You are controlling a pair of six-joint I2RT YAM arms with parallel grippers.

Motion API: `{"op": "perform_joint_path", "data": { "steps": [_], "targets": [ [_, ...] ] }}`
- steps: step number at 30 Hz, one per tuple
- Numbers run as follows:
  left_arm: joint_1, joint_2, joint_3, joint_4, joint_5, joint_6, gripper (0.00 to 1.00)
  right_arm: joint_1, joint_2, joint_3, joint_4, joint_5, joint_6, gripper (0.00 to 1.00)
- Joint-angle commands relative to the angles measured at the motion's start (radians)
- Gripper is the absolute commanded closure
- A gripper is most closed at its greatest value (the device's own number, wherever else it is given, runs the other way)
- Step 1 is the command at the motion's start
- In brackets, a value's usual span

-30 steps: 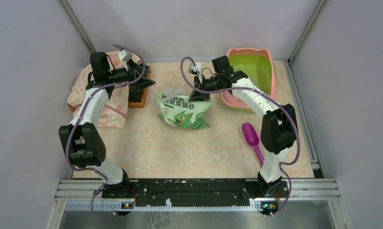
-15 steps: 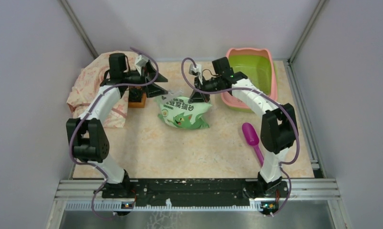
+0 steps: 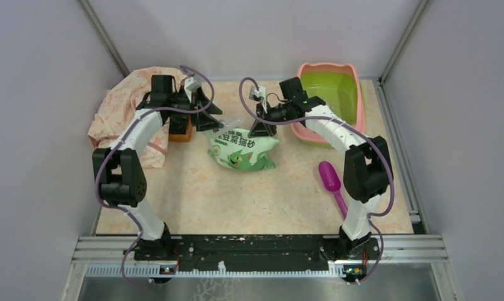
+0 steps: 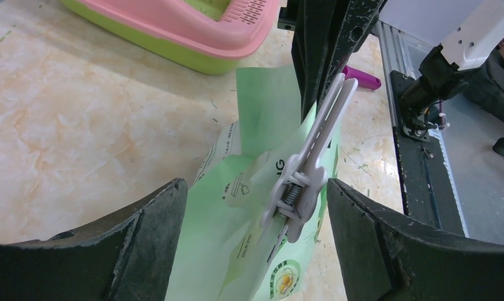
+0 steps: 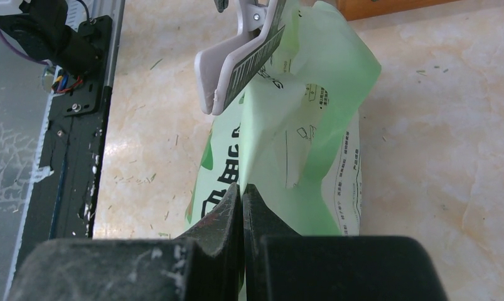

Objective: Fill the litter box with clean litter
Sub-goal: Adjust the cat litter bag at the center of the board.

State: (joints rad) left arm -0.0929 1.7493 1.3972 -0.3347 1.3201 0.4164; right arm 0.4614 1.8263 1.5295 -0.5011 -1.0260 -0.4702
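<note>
Scuffed black left pincer (image 4: 255, 188) and right pincer (image 5: 241, 188) — white links (image 3: 327, 125), black joints (image 3: 362, 169), purple cables (image 3: 240, 94).

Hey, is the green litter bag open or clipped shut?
Clipped shut: a white spring clip clamps the folded top of the bag, seen in both wrist views.

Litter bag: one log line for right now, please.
left gripper jaws open toward clip | right gripper jaws shut on bag | litter box basin bare

White clip (image 4: 305, 169) between spread jaws of left gripper (image 4: 255, 188), right gripper (image 5: 241, 194) pinching green bag (image 3: 240, 150) beyond, bare table (image 3: 236, 194) in front
</note>
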Motion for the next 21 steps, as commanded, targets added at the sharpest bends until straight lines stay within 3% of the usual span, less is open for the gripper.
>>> {"op": "perform_joint_path", "data": {
  "steps": [1, 8, 16, 21],
  "targets": [
    [0.001, 0.016, 0.054, -0.096, 0.008, 0.093, 0.15, -0.008, -0.032, 0.001, 0.028, -0.030, -0.010, 1.00],
    [0.001, 0.042, 0.075, -0.136, 0.047, 0.124, 0.24, -0.007, -0.027, 0.000, 0.029, -0.027, -0.013, 1.00],
    [-0.004, 0.067, 0.088, -0.158, 0.062, 0.144, 0.25, -0.007, -0.023, 0.011, 0.033, -0.027, -0.006, 1.00],
    [-0.004, 0.073, 0.103, -0.187, 0.080, 0.160, 0.33, -0.007, -0.021, 0.009, 0.034, -0.028, -0.005, 1.00]
  ]
}}
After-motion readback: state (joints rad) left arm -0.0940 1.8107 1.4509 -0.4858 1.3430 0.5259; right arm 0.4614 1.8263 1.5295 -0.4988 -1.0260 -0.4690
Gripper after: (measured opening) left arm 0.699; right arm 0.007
